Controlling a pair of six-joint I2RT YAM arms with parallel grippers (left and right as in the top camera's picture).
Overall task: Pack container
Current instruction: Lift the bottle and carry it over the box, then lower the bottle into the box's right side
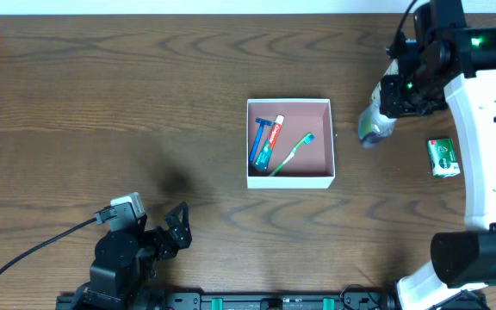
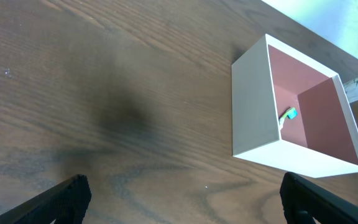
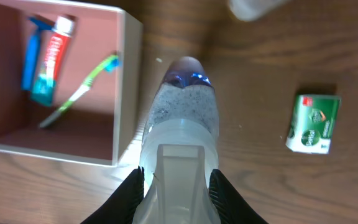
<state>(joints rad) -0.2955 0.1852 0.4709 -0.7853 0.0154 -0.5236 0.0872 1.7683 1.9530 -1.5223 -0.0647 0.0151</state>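
Right gripper (image 3: 178,186): closed partway on a clear speckled bottle (image 3: 182,112), gripped by its body with the tip pointing down, probably so it can clear the wall.
Container (image 1: 289,180): mid-table, at the bottle's 9 o'clock.
Contents: razor (image 1: 258,136) and toothpaste (image 1: 269,145) lie along the 9 o'clock side and the toothbrush (image 1: 293,153) slants across the middle. The 3 o'clock strip is bare, likely room for the bottle.
Soap box (image 1: 443,158): on the table at the bottle's 4 o'clock, seemingly waiting.
Left gripper (image 2: 182,183): spread wide, empty, parked at the container's 7 o'clock.

Apparently a robotics lab: wood-grain table (image 1: 102,103), white robot arm (image 1: 487,146), black robot arm (image 1: 120,258), mounting rail (image 1: 257,302).
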